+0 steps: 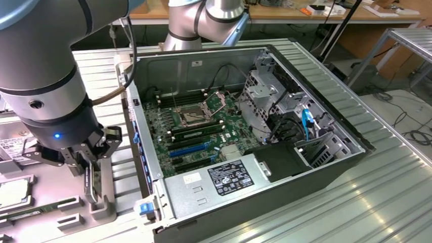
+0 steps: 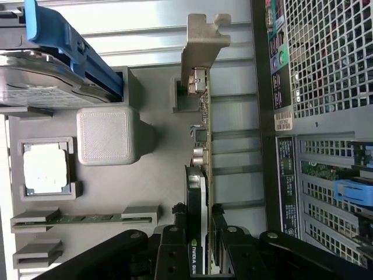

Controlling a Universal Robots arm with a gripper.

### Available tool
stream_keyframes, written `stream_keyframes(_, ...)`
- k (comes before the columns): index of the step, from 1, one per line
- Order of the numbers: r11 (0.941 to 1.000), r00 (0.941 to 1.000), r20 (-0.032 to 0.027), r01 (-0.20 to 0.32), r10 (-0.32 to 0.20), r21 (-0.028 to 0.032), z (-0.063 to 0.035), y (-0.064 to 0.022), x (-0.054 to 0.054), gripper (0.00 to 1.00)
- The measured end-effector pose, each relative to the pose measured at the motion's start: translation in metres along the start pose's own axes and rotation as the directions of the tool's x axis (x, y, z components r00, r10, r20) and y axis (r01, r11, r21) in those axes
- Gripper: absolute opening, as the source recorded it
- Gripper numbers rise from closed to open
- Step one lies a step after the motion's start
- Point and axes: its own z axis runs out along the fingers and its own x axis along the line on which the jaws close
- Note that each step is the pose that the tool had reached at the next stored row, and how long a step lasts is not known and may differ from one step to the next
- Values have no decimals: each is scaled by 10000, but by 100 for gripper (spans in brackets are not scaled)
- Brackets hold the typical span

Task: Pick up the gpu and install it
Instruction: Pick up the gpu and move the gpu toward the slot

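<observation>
Your gripper (image 1: 88, 167) is pinched narrow on the gpu (image 2: 196, 198), one finger on each flat side; the gpu is held thin edge down above the grey tray (image 2: 151, 175), just beside the computer case (image 1: 196, 205); its long side runs along the case wall.

A wooden workbench (image 1: 284, 14) stands beyond the metal table (image 1: 378, 172).
</observation>
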Motion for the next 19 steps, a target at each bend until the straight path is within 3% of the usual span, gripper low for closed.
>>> stream_keyframes(19,10000,10000,-39,-2,2,3,-294,13,-5,27)
